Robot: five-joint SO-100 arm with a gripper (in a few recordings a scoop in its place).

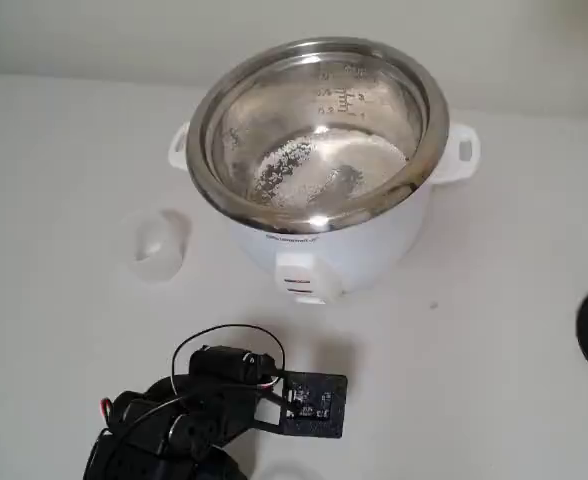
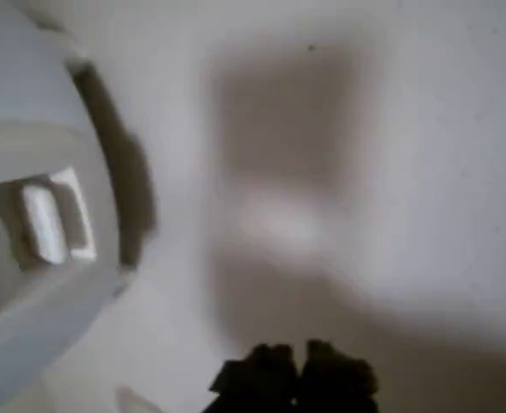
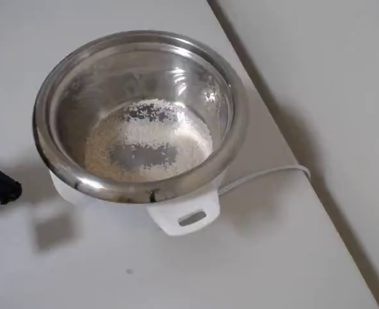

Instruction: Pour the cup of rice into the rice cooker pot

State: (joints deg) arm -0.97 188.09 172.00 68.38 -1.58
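Black arm (image 1: 174, 425) all over, made of chunky plastic parts. Thin black cable (image 1: 224, 335) looping above it. Tiny red wire bits. Flat dark board (image 1: 314, 405) with small parts on it. Two dark, blurry fingertips (image 2: 270, 370).

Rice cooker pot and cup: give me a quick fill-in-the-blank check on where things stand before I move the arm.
1. The rice lies on the bottom of the ____, a shiny steel bowl.
2. In the fixed view the cup stands upright on the table, to the ____ of the white cooker body.
3. The cup is held by ____; the gripper is away from it.
4. A white ____ runs from the cooker across the table in the overhead view.

Missing words: rice cooker pot; left; nothing; cord
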